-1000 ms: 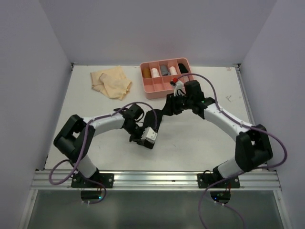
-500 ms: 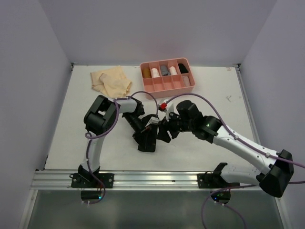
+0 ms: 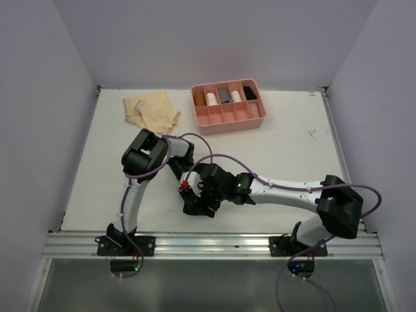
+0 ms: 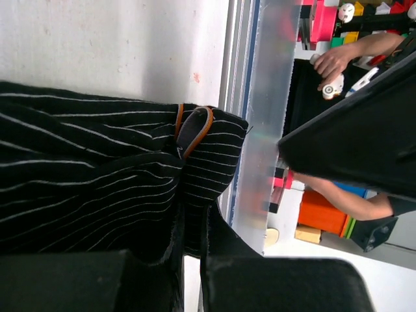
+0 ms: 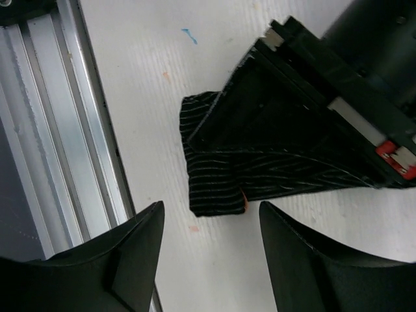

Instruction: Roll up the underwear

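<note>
Black pinstriped underwear (image 5: pixel 209 192) is laid on the white bench (image 5: pixel 149 78) beside its front rail and is pinched by the closed left pincer (image 4: pixel 192 260). The right pincer (image 5: pixel 211 260) is held open just above it. Tan underwear (image 3: pixel 153 112) is seen crumpled at the far left.

At 6 o'clock the left gripper (image 4: pixel 192 260), clamped on the black underwear (image 5: pixel 208 182), and the right gripper (image 5: pixel 211 208), jaws spread, crowd together. Tray (image 3: pixel 227 125) at 1 o'clock, tan underwear (image 3: pixel 153 110) at 11. Bare table (image 3: pixel 299 156) at 3 and 9.
</note>
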Robot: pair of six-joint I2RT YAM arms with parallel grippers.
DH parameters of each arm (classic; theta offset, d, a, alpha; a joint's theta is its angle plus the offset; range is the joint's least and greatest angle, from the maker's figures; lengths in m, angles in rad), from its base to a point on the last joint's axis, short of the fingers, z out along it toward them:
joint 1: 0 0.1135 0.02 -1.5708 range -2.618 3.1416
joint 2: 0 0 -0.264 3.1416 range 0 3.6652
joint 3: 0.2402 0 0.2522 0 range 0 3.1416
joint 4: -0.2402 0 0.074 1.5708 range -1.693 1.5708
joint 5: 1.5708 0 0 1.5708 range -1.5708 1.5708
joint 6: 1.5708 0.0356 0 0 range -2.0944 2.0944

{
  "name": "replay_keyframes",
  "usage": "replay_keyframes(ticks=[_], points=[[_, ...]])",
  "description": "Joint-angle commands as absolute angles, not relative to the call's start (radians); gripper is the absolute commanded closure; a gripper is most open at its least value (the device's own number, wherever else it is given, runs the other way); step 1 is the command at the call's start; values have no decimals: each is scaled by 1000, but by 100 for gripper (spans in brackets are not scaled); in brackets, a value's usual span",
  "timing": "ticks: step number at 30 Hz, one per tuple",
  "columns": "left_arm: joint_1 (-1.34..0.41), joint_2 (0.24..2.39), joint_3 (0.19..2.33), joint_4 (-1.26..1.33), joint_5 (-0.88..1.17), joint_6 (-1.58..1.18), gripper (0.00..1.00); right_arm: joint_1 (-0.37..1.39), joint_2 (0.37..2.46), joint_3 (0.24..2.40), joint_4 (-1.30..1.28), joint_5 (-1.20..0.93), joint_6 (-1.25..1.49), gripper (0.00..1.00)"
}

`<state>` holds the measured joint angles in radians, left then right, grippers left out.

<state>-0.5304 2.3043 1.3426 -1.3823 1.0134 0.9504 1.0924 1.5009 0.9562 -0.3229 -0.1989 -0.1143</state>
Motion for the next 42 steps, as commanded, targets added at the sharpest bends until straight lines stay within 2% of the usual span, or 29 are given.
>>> replay_keyframes(ticks=[1, 8, 12, 14, 15, 17, 18, 19, 23, 25, 27, 33, 39, 42], points=[[-523, 2375, 1318, -1134, 749, 1005, 100, 1129, 1514, 922, -157, -167, -124, 36], [-517, 2388, 1335, -1137, 752, 999, 98, 1160, 1601, 907, -103, -172, -130, 36], [-517, 2387, 1341, -1124, 750, 986, 95, 1163, 1652, 891, -60, -164, -138, 41], [-517, 2381, 1345, -1117, 749, 977, 92, 1163, 1673, 876, -51, -163, -143, 52], [-515, 2378, 1345, -1115, 750, 977, 90, 1163, 1686, 871, -46, -161, -144, 69], [-512, 2356, 1347, -1105, 755, 968, 89, 1161, 1687, 853, -35, -167, -138, 83], [-511, 2347, 1348, -1097, 755, 965, 89, 1161, 1678, 845, -22, -170, -129, 95], [-505, 2336, 1348, -1086, 756, 948, 88, 1163, 1675, 830, -15, -178, -124, 99], [-448, 2238, 1374, -1040, 811, 899, 84, 1160, 1706, 831, -35, -239, -103, 100], [-416, 2168, 1399, -1039, 888, 876, 75, 1154, 1738, 830, -51, -268, -83, 100], [-361, 2114, 1414, -1037, 939, 858, 71, 1129, 1749, 818, -25, -323, -42, 100], [-180, 1907, 1436, -954, 1065, 782, 68, 1045, 1801, 818, -6, -451, 87, 100], [33, 1653, 1274, -784, 1068, 722, 68, 931, 1909, 902, 3, -620, 221, 100], [84, 1482, 1125, -759, 979, 873, 68, 899, 1985, 959, -29, -690, 282, 100]])
